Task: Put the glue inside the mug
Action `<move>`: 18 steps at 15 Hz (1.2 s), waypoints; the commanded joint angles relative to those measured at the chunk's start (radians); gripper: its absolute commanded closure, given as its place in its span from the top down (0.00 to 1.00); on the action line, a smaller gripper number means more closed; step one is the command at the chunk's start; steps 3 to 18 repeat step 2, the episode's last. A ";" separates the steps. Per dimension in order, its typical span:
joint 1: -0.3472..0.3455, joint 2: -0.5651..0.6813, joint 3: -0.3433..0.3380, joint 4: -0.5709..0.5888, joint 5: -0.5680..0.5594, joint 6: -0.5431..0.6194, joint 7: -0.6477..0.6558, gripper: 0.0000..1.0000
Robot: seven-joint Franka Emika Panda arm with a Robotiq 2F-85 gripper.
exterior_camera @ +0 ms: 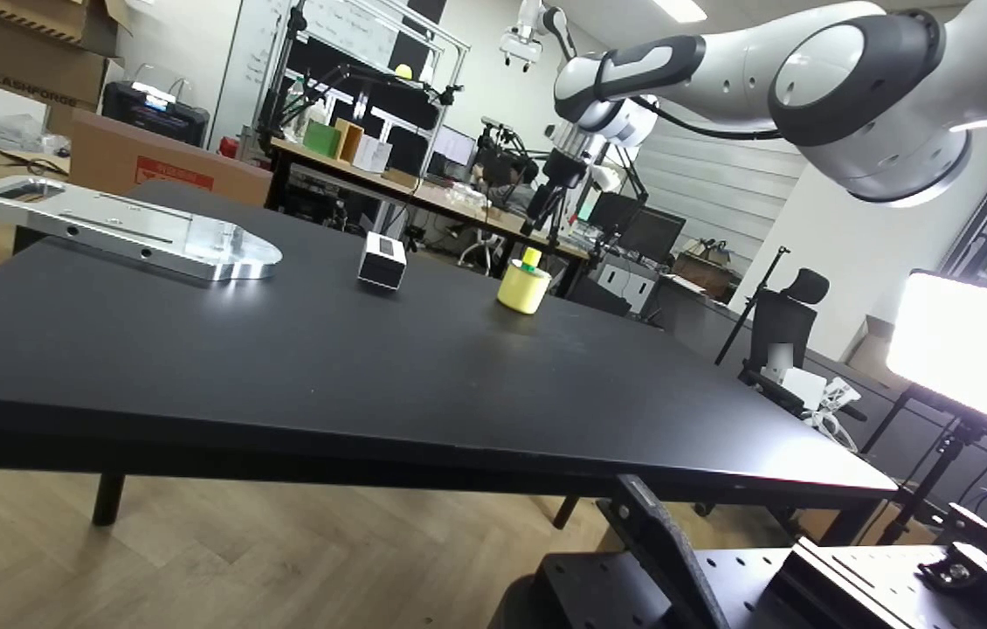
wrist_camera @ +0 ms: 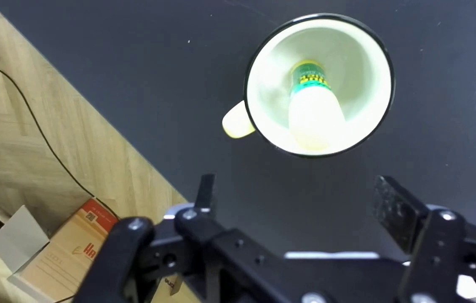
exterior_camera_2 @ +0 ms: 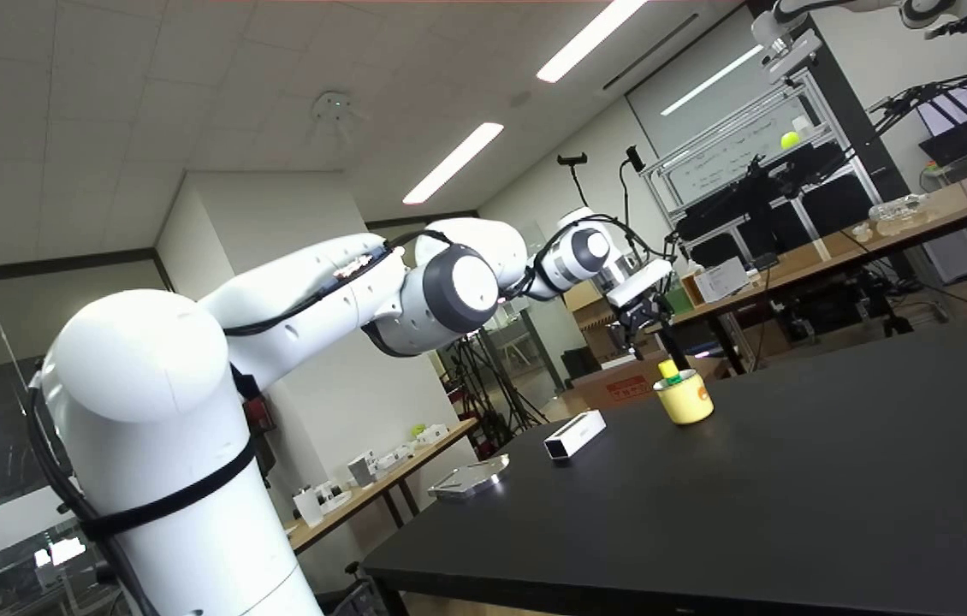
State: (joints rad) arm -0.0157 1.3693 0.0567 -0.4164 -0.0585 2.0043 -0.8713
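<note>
Apparently delivered, with glue [wrist_camera: 314,101] leaning inside mug [exterior_camera_2: 687,402], right of box [exterior_camera: 383,261] in both exterior views. Probably light, stiff, slick; best pinched by protruding cap [exterior_camera_2: 667,369]. Overhead, with gripper [wrist_camera: 298,191] spread wide, holding nothing.

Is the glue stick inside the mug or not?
Inside. The mug surrounds the glue stick in the wrist view; both exterior views show it projecting above the rim.

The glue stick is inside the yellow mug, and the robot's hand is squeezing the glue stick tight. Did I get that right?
Almost! The hand isn't squeezing the glue stick: the wrist view shows it wide open, with nothing gripped. The rest is right: the glue stick is inside the yellow mug.
</note>
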 commanded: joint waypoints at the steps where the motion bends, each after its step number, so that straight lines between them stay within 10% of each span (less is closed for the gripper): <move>1: 0.000 -0.003 0.000 0.001 -0.002 0.000 0.000 1.00; 18: 0.001 -0.005 0.000 0.001 -0.002 0.000 0.000 1.00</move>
